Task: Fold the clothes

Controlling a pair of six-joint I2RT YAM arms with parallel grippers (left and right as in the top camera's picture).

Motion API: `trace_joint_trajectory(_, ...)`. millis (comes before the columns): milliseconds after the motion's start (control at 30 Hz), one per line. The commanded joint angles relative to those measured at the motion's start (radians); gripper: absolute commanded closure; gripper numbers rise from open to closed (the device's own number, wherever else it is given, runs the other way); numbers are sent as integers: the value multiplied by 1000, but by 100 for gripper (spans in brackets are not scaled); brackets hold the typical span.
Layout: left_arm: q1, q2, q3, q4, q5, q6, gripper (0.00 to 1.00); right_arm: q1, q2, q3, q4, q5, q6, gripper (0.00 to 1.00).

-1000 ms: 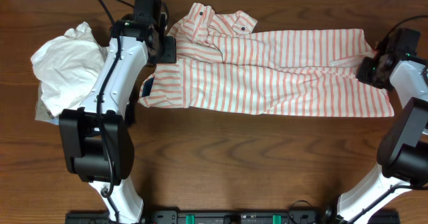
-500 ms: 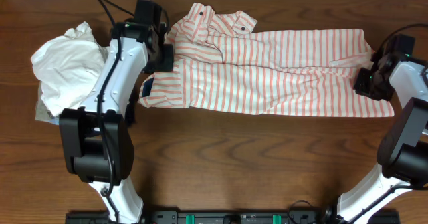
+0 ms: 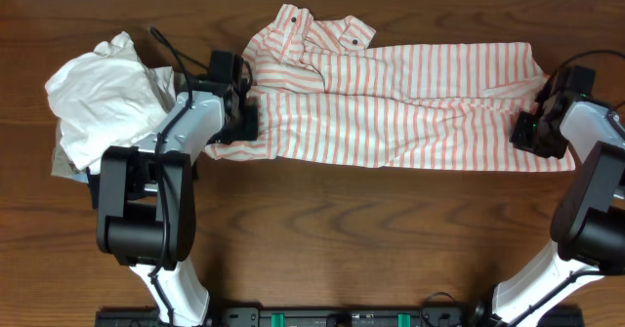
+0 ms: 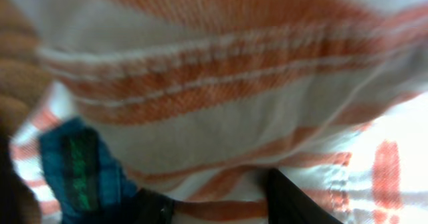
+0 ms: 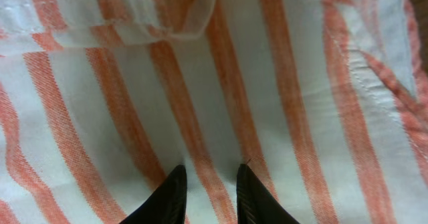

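1. Stretching from 9 o'clock to 3 o'clock, the shirt (image 3: 410, 102) lay spread on the tabletop (image 3: 342, 229), in its 12 o'clock half, with loose folds bunched at its 11 o'clock corner.
2. The left pincer (image 3: 244, 122) sat on the shirt's 9 o'clock end, near the lower corner. Its wrist view was filled with striped cloth, a blue label (image 4: 80, 167) at 8 o'clock and dark finger stubs apart at the bottom. Whether they clamped the cloth could not be told.
3. The right pincer (image 3: 532, 132) sat on the 3 o'clock end, low on that edge. Its jaws stood a narrow gap apart, tips on flat cloth, with no fold seen pinched between them.
4. Each arm was nearest its own end of the long axis. The next fold probably depended on that: either both ends lifted together, or one end carried along the axis toward the other.
5. Bare wood gave wide room toward 6 o'clock. The tabletop's edge ran close at 12 o'clock, so little room lay there. A white garment (image 3: 98, 102) lay at 9 o'clock, just beside the left arm, and might have snagged on a wide swing.
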Motion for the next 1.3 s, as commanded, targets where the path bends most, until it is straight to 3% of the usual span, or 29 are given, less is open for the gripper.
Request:
trace_joint_trajectory(0, 2, 9, -51, 2, -9, -5, 55, -9, 3, -83, 10, 15, -12, 76)
trace_joint_trajectory(200, 2, 9, -111, -9, -9, -5, 55, -23, 3, -200, 70, 86, 19, 78)
trace_joint_trajectory(267, 2, 9, -120, -41, -9, -5, 55, -35, 3, -222, 54, 133, 58, 85)
trace_joint_trajectory(367, 2, 9, -123, -122, -9, -6, 55, -68, 3, -229, 1, 193, 123, 91)
trace_joint_trajectory(533, 2, 9, -123, -270, -8, -6, 55, -139, 3, -229, -53, 196, 163, 92)
trace_joint_trajectory(800, 2, 9, -124, -424, -8, -69, 72, -234, 3, -229, -99, 193, 221, 89)
trace_joint_trajectory(1067, 2, -23, -80, -424, -9, -68, 62, -246, -6, -206, -89, 82, 200, 87)
trace_joint_trajectory(1267, 2, -187, 34, -418, -9, -54, 61, -239, -98, -145, -139, 12, 189, 85)
